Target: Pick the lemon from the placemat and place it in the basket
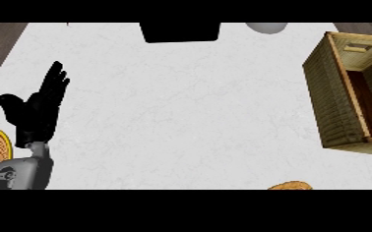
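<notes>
You are looking steeply down at a white marbled desk [189, 118], and the only hand showing is your left hand [36, 113], which is resting low at the view's left side with its grey forearm [25, 172] coming up from the lower edge. Its fingers [54, 81] are pointing up, straight and close together, while the thumb [11, 103] is sticking out toward the left edge; the hand is holding nothing and touching nothing. The basket [334, 93] is sitting at the far right, well apart from the hand, a brown woven box with tall walls that is running out past the right edge, so you are seeing only part of its dark inside. The lemon is not showing anywhere here, and you cannot tell where it is lying. An orange-yellow ringed piece [4, 147] is peeking in at the left edge just beside the wrist, too little of it showing to name. A black block [179, 32] is sitting at the top middle of the desk, a pale grey rounded object [266, 27] is lying near it toward the right, and an orange-brown lump [292, 186] is poking up from the lower edge, below the basket.
</notes>
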{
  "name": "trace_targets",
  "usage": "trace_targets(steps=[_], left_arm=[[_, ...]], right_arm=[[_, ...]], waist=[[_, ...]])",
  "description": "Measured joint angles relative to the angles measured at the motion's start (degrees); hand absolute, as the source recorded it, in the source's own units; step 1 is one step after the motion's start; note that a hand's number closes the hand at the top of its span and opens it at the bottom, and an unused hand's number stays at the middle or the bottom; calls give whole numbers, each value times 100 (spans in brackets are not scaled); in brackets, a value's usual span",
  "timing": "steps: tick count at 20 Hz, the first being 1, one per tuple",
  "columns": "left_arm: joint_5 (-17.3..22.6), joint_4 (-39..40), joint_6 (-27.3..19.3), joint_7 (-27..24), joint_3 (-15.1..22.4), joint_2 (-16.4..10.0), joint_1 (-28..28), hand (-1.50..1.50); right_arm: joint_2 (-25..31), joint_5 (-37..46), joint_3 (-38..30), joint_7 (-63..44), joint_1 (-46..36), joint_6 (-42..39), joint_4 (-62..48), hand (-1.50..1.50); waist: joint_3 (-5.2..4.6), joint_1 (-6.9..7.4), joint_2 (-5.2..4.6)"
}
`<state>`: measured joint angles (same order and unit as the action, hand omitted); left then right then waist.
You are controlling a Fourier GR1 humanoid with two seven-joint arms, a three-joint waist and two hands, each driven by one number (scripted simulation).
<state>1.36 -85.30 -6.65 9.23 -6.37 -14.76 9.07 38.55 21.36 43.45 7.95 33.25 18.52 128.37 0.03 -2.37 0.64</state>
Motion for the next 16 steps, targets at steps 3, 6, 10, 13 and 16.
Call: trace_targets(steps=[3,6,10,13,16], left_arm=[[41,-12,42,25,-42,-32,18,0],[-9,11,15,89,-16,-26,103,0],[-28,-124,3,69,22,20,-6,0],[-11,-123,52,37,16,7,-42,0],[50,-94,128,-4,-42,-40,-28,0]], right_arm=[[594,-273,-507,256,539,178,728,150],[982,-570,-1079,426,825,294,959,150],[1241,-1020,-1715,392,1040,420,1161,150],[1215,-1609,-2112,259,1042,507,1371,150],[1216,-1935,-2621,-58,889,578,1508,150]], waist=[[-2,-1,-7],[-3,8,-21],[-10,47,-31],[-12,75,-44],[-17,113,-62]])
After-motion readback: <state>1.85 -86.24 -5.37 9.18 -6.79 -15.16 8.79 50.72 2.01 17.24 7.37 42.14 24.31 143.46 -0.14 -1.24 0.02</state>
